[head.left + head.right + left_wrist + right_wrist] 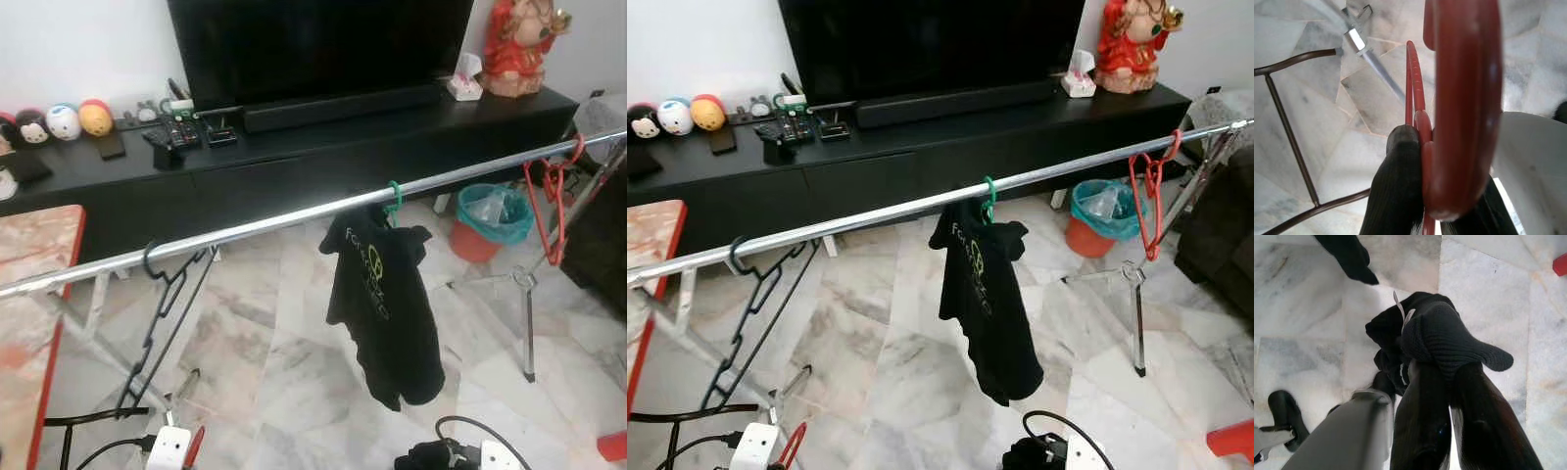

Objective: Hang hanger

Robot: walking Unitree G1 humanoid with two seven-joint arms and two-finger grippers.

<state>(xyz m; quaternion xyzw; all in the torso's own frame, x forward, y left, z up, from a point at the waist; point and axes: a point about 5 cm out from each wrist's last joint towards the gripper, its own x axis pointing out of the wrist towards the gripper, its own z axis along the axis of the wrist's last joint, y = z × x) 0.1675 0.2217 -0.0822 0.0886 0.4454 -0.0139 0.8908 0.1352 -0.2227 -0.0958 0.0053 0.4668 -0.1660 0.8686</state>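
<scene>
**Red hanger gripped low, rail waiting above**

While the long silver rail [294,220] runs well above and ahead of both grippers, carrying a black T-shirt [384,304], the left gripper [1422,196] has its fingers [1396,186] pinched on the red hanger [1462,107], hook end pointing away from them. The right gripper [1449,382] fingers pinch a dark garment [1440,333]. The left arm likely lifts next.

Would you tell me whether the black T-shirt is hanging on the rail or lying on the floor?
Hanging. The black T-shirt dangles from a green hanger hooked over the metal rail, its hem above the floor.
</scene>
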